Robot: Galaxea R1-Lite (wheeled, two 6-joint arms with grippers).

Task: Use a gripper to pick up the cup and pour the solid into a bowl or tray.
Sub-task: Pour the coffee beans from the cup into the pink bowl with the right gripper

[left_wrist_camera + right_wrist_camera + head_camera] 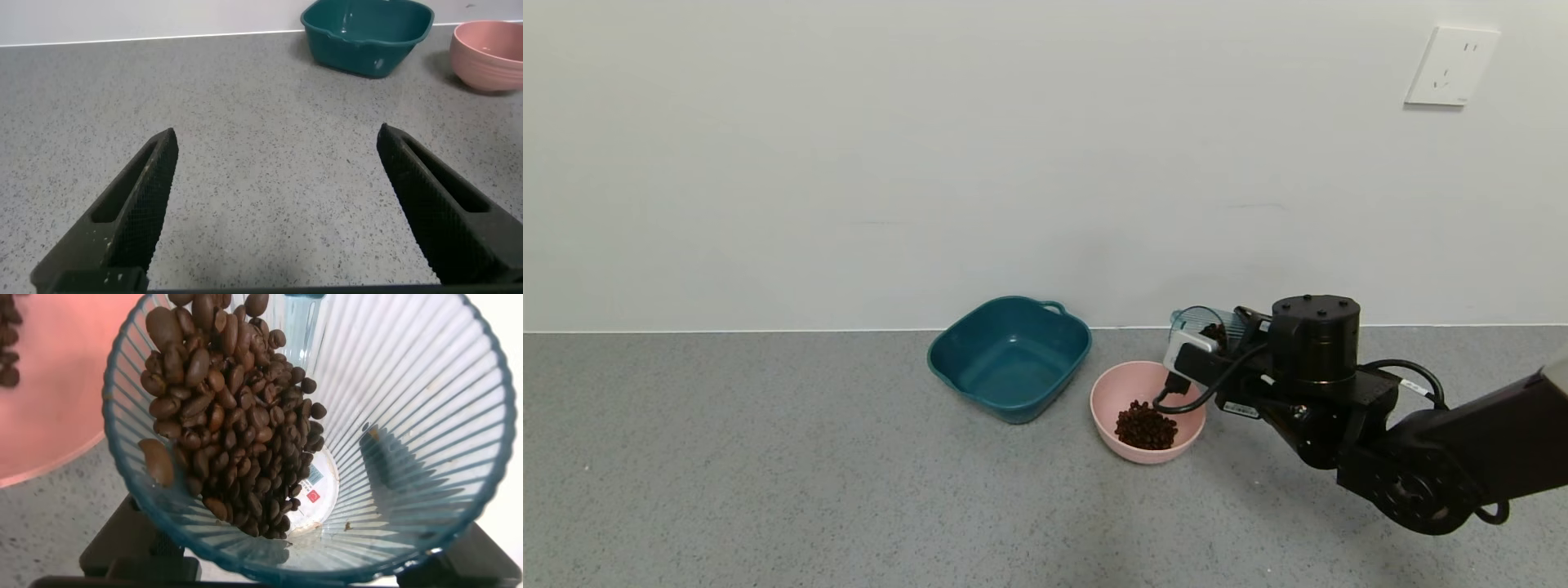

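Observation:
My right gripper [1205, 347] is shut on the ribbed blue-grey cup [1205, 325] and holds it tipped on its side over the far right rim of the pink bowl [1112, 390]. A heap of dark brown beans [1145, 425] lies in the bowl. In the right wrist view the cup [409, 416] fills the frame, and many beans [229, 416] slide along its wall toward the rim, with the pink bowl [57, 400] below. My left gripper [278, 204] is open and empty over bare table, out of the head view.
A dark teal squarish tub [1010, 357] with handles stands empty left of the pink bowl, near the wall; it also shows in the left wrist view [368, 33]. The grey speckled table [768, 490] ends at a white wall with a socket [1452, 65].

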